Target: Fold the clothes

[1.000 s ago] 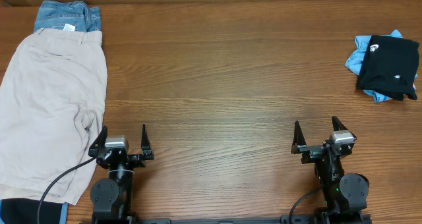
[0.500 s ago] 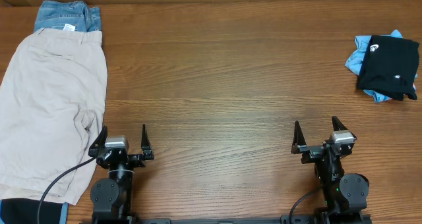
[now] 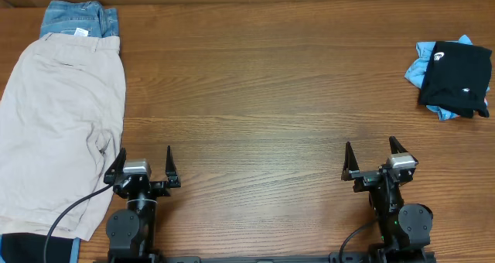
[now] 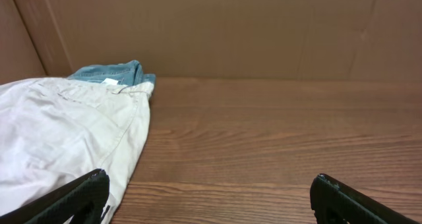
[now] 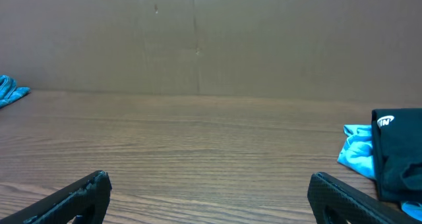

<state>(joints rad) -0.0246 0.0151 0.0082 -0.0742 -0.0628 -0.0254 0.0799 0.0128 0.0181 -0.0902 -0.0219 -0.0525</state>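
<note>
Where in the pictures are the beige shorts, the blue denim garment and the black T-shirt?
beige shorts (image 3: 62, 124), overhead view, middle of the spread fabric.
blue denim garment (image 3: 77, 17), overhead view, part showing beyond the shorts.
black T-shirt (image 3: 458, 79), overhead view, centre of the bundle.

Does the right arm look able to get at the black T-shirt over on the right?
Probably yes: the right gripper stands open and empty, and nothing lies on the table between it and the black T-shirt. Whether it stretches that far I cannot tell.
</note>
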